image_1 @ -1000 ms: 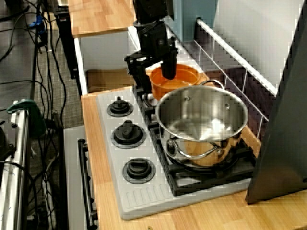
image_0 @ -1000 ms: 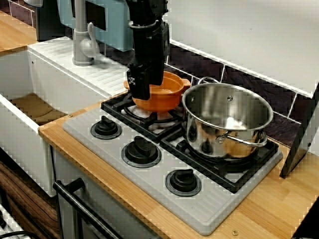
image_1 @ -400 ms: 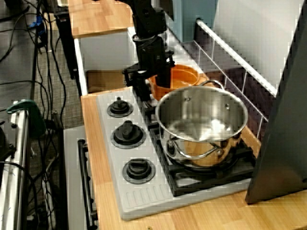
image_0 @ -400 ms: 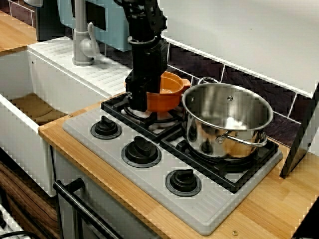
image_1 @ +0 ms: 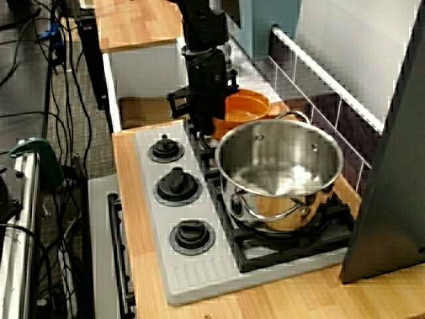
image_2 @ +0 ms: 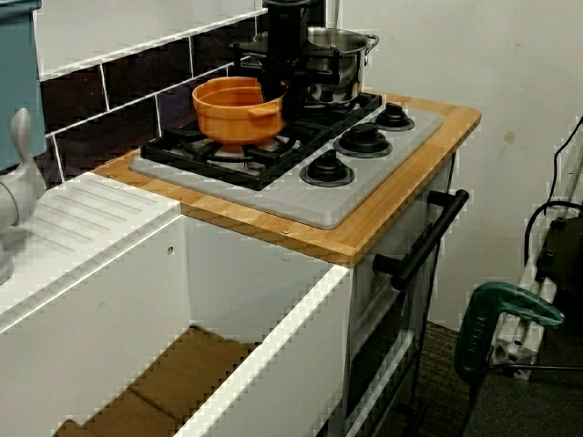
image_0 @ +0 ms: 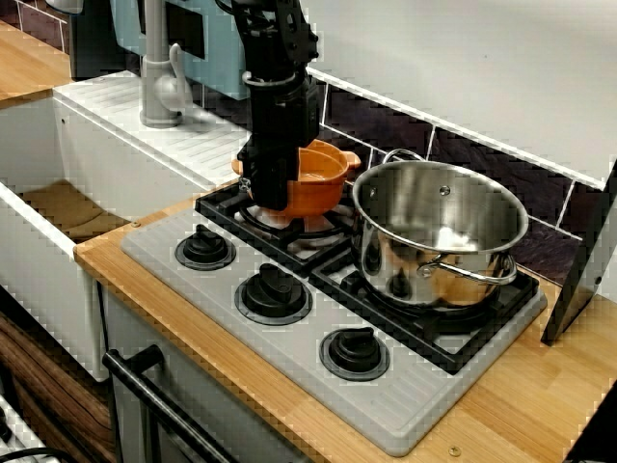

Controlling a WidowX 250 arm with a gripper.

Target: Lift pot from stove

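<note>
one small orange pot point(image_2: 235, 111), round, shallow, two side handles

Reaches straight down from above, black arm point(image_0: 275, 58) vertical over the pot point(image_0: 313, 180). Gripper point(image_0: 273, 188) at the pot's near rim, fingers point(image_1: 202, 126) pointing down and clamped on its wall, one inside, one outside.

Three high oblique cams, front/right/left, all sharing stove point(image_0: 289, 318).
</note>
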